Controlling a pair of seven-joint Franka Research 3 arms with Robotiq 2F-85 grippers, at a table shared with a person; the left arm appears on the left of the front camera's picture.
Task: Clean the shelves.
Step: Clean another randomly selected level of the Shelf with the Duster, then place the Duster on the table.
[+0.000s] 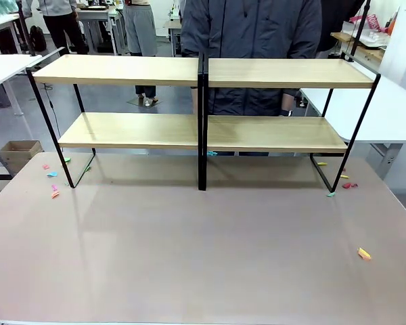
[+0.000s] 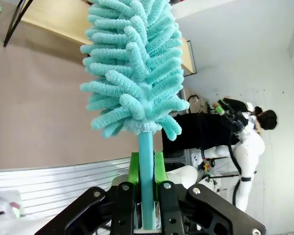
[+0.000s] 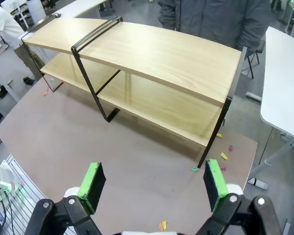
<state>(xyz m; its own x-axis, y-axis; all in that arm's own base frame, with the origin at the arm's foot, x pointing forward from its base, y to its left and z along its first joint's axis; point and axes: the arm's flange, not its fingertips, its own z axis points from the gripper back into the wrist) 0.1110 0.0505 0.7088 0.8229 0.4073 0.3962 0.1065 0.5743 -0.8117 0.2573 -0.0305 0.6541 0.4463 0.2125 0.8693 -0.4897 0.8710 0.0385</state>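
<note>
You are holding a teal duster (image 2: 134, 68) by its handle in the left gripper (image 2: 147, 169), jaws clamped on it; the right gripper (image 3: 154, 183) is hanging wide open, holding nothing. The shelves (image 1: 203, 101) are standing across the surface's far side, 4 bare boards awaiting dusting. Judging from this, you are readying the first sweep: bring the duster to a board.

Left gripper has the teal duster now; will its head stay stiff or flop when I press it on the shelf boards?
The duster head is probably soft: its fluffy chenille fingers splay loosely and should bend on the shelves. The thin handle, clamped in the left gripper, looks rigid and light.
</note>
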